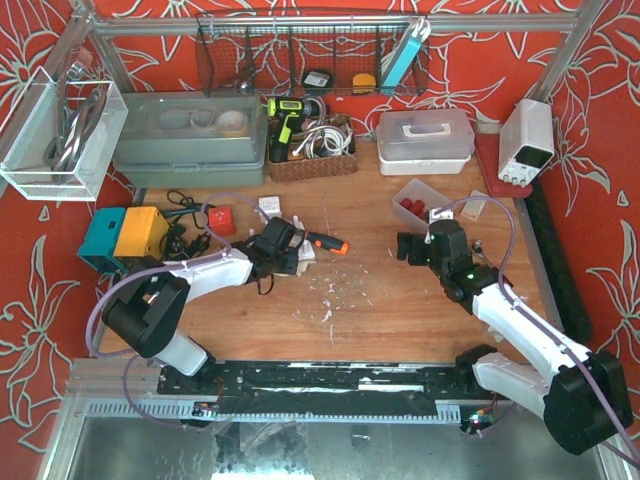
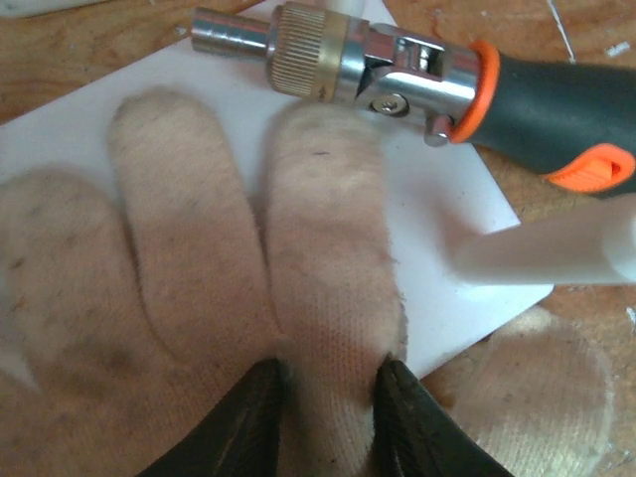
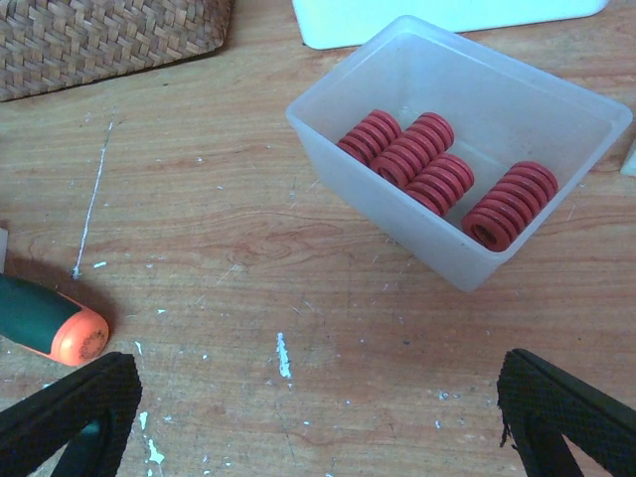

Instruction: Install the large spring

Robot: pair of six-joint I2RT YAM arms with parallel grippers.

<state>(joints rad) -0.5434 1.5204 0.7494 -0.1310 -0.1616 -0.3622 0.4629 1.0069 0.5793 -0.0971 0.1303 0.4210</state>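
Table (image 1: 380, 290): my right gripper (image 3: 318, 402) wide, empty, hovering right of centre. Clear bin (image 3: 556, 109) just ahead; light, finger on wall could tip it. Toward left edge, glove (image 2: 199, 298): my left gripper (image 2: 328, 422) pinches one glove finger; tug may drag screwdriver (image 2: 537, 89) beside it. Four red springs (image 3: 417, 159) packed in bin; round, may roll from jaws.

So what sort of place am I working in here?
Probably a workshop bench: a white bench power supply, a clear plastic bin of red coil springs, and a black-and-orange ratchet screwdriver beside a white cotton work glove.
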